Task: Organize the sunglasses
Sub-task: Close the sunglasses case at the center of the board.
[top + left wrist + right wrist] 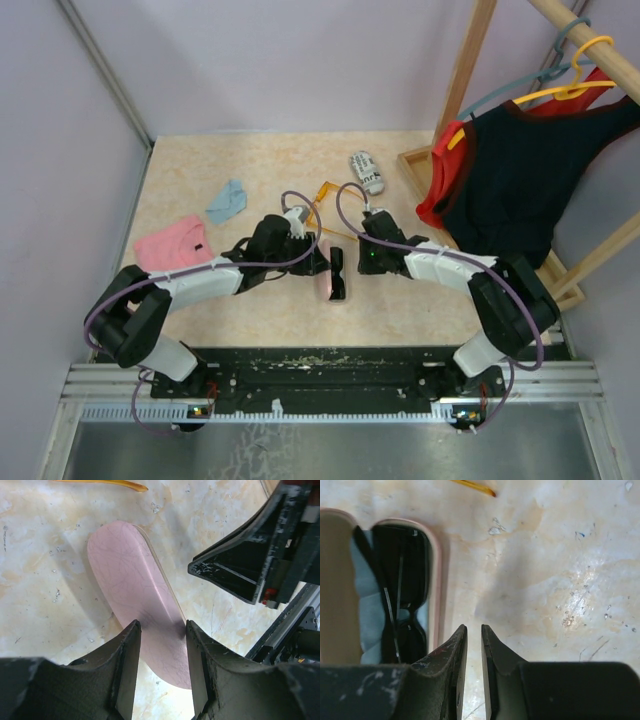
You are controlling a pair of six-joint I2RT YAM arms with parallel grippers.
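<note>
The black sunglasses (pixel 402 592) lie folded inside the open pink case (pixel 436 580), which sits mid-table (pixel 338 290). My left gripper (pixel 162 627) has its fingers on either side of the case's pink shell (pixel 130 575) and is part open. In the top view the left gripper (pixel 320 264) sits at the case's left. My right gripper (pixel 474 630) hovers over bare table just right of the case, jaws a narrow gap apart with nothing between them. The orange sunglasses (pixel 325 193) lie beyond the case; one orange arm (pixel 100 483) shows at the frame tops.
A black-and-white printed case (pixel 367 172) lies at the back. A blue cloth (pixel 227 200) and a pink cloth (pixel 172 243) lie to the left. A wooden rack with hanging clothes (pixel 505 185) stands on the right. The right gripper's fingers (pixel 235 570) are close to the left gripper.
</note>
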